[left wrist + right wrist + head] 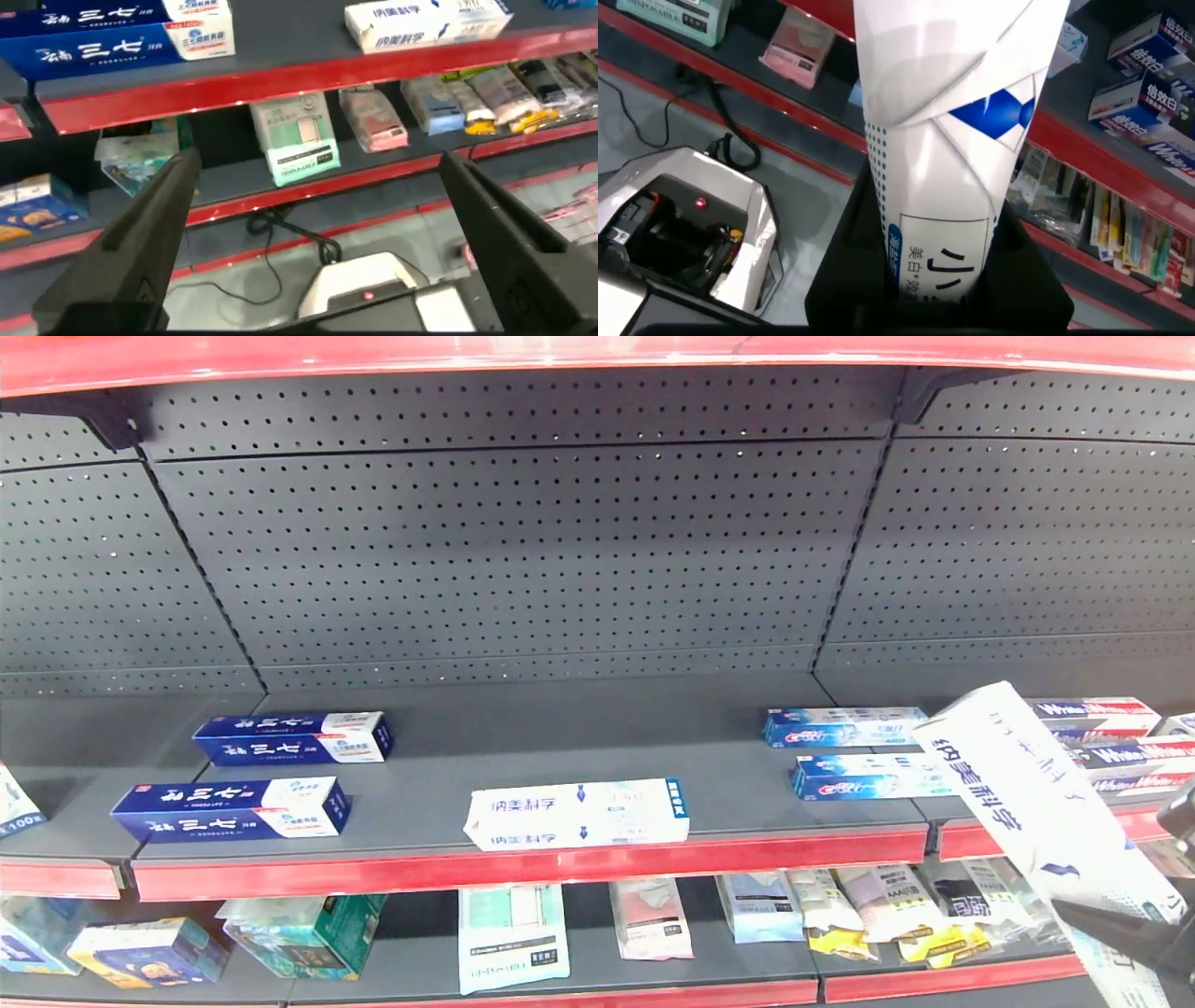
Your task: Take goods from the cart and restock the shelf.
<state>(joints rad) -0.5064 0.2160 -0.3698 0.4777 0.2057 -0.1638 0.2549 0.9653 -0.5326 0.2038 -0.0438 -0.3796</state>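
One white box sits tilted, clamped in the right end effector.

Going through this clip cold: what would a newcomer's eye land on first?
The long white cardboard box with blue print, tilted at the right of the head view, its lower end clamped in the right gripper. Next, a matching white box lying flat at the front of the dark grey shelf with a red edge, between dark blue boxes on the left and light blue boxes on the right.
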